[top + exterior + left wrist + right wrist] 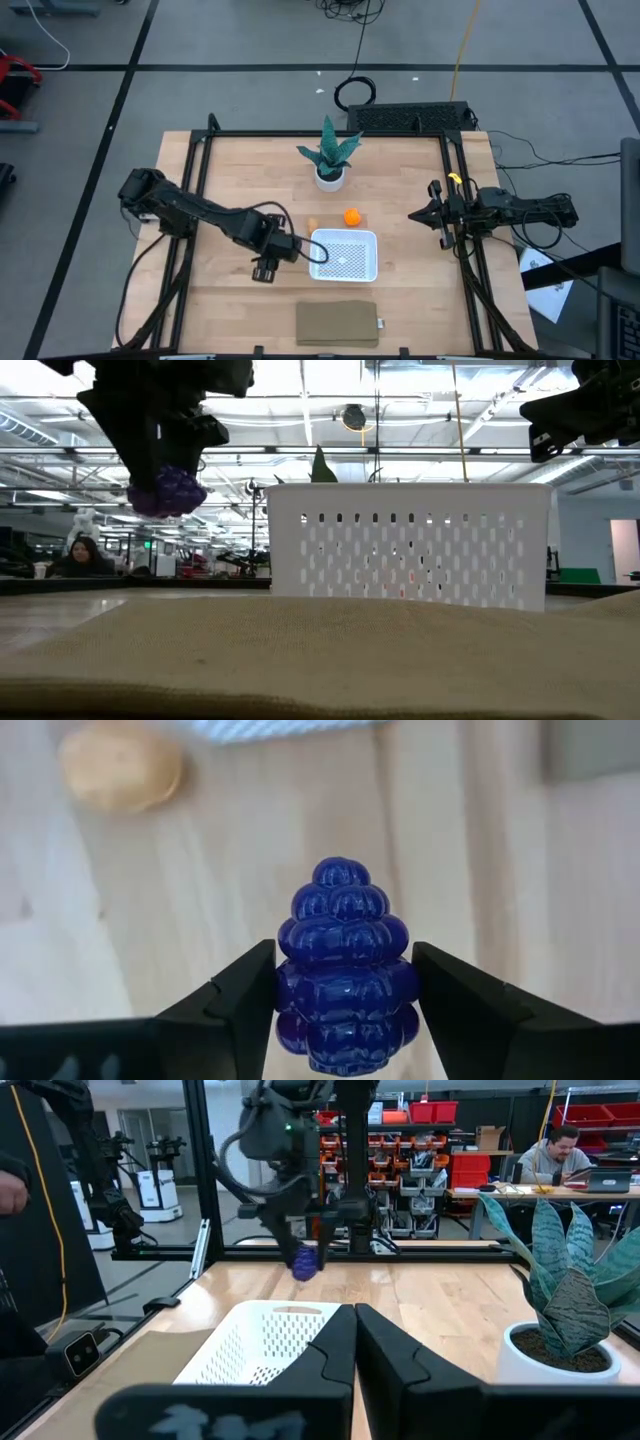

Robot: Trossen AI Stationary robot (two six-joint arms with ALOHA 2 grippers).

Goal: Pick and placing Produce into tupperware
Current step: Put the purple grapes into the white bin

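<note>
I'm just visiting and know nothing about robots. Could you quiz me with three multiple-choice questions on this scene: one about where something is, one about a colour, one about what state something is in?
1. Where is the orange ball?
A. Inside the white container
B. On the table between the potted plant and the white container
C. In the right gripper

2. What colour is the toy grape bunch?
A. Dark purple
B. Green
C. Yellow

3. What is the left gripper doing?
A. Hanging open and empty
B. Resting inside the container
C. Shut on the grape bunch, held above the table

Answers:
1. B: the high view shows it on the wood, just outside the white container and near the potted plant.
2. A: the left wrist view shows it clearly.
3. C: both fingers press its sides, and the low view shows it lifted beside the container.
</note>
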